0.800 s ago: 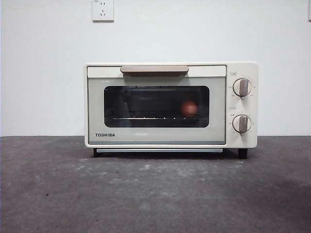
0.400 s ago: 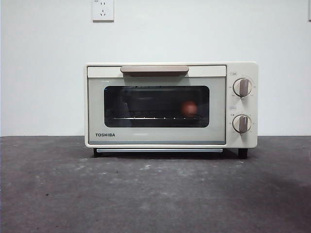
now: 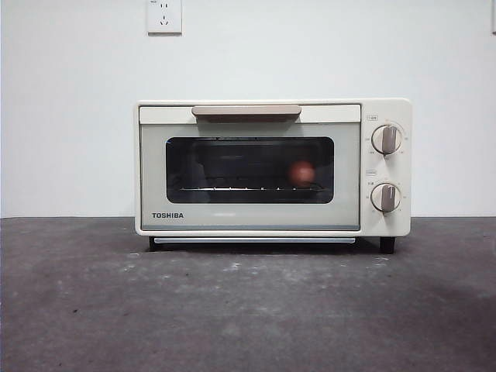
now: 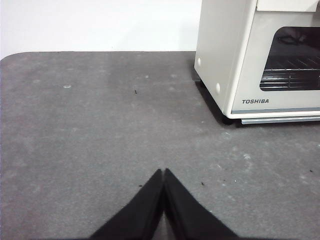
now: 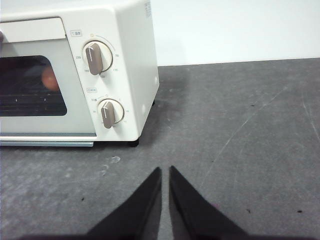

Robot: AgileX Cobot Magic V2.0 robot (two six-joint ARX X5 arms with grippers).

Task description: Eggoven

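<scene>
Front view: wall socket [image 3: 163,15] above toaster oven [image 3: 271,167] on grey counter [image 3: 248,310], door shut. Egg [image 3: 302,172] on rack behind glass. Left end effector [image 4: 163,172] pressed together, right end effector [image 5: 165,170] nearly together, both empty, well apart from oven.

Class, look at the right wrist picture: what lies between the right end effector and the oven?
Only bare dark table lies between the right end effector and the oven; the right wrist view shows this.
</scene>
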